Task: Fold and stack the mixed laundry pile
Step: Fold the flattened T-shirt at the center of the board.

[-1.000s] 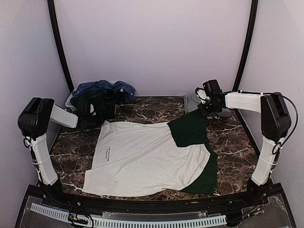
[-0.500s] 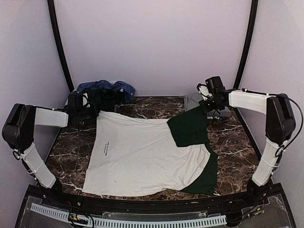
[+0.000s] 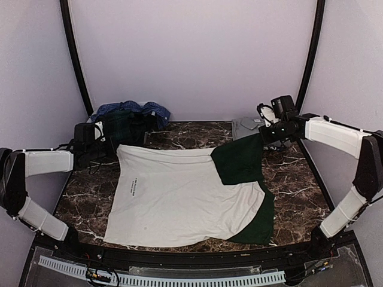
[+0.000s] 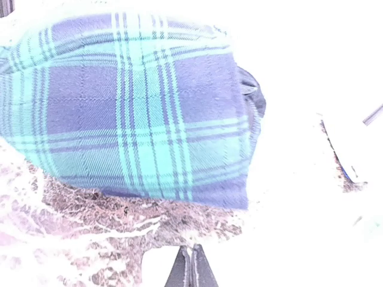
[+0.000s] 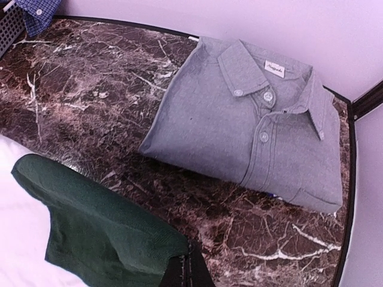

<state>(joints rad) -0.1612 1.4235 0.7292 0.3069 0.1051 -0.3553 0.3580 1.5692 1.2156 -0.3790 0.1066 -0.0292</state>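
Where the pale grey slatted plastic basket (image 5: 7,28) stands at the far left corner of the dark marbled tabletop (image 3: 299,179), a blue checked shirt (image 3: 149,110) hangs over its rim; what else lies inside cannot be told. A dark green tartan shirt (image 4: 137,119) is heaped just on the near side of it.

The white tee with dark green sleeves (image 3: 179,197) lies spread across the middle of the tabletop. Small black lettering (image 3: 133,187) runs along its left side, too small to read. The left claw (image 4: 191,251) has its fingers together on the tee's far left corner, though its own view is badly washed out. The right claw (image 5: 189,254) is clamped on the edge of the far green sleeve.

At the far right lies a folded grey button-up shirt (image 5: 239,119), apart from the tee. Its white collar label (image 5: 274,67) bears script that is not legible.
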